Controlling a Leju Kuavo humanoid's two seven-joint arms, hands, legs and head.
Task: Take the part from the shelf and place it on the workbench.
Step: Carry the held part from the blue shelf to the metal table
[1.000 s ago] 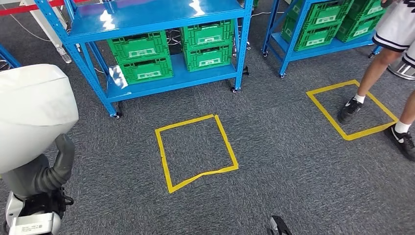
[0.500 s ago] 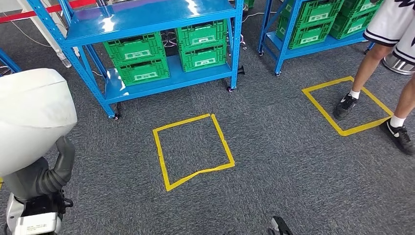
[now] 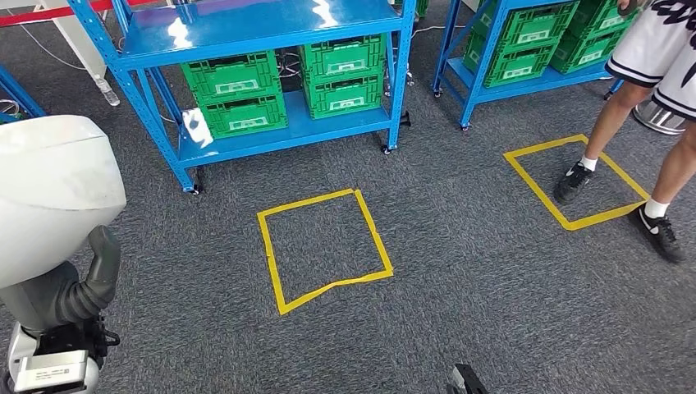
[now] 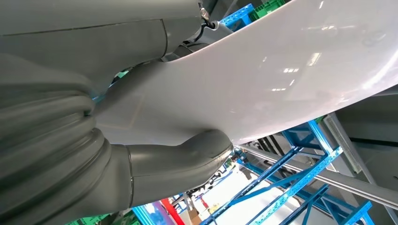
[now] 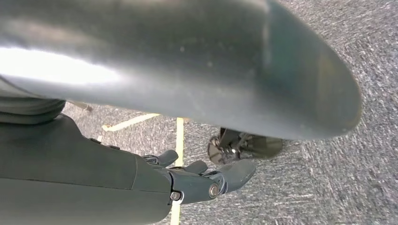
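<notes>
Crates (image 3: 234, 78) of green plastic are on the blue shelf (image 3: 271, 25) at twelve o'clock; the part is presumably the large white piece in our left hand. We judge we are approaching. Right hand (image 5: 206, 180) hangs loosely curled, holding nothing; left hand's fingers we cannot tell

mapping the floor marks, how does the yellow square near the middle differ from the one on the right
The middle yellow square has nothing inside it; the right yellow square has a person's shoe inside it. The middle square's near edge is kinked; the right square's edges look straight. The middle one lies before the blue shelf with green crates. Both are tape outlines on grey carpet.
</notes>
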